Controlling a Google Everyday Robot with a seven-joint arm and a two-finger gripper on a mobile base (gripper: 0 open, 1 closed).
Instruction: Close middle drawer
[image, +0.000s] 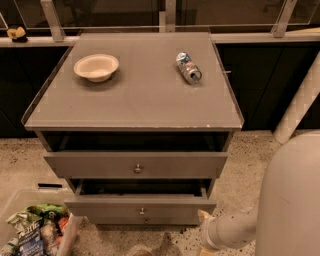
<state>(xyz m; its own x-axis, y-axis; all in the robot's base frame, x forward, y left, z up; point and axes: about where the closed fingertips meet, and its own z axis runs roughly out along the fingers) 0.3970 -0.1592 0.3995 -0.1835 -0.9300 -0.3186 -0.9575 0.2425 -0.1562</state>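
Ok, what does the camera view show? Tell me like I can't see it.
The middle drawer sticks out only slightly, with the robot's gripper low at the picture's bottom edge, just below it. On the cabinet top are a paper bowl and a can lying on its side.
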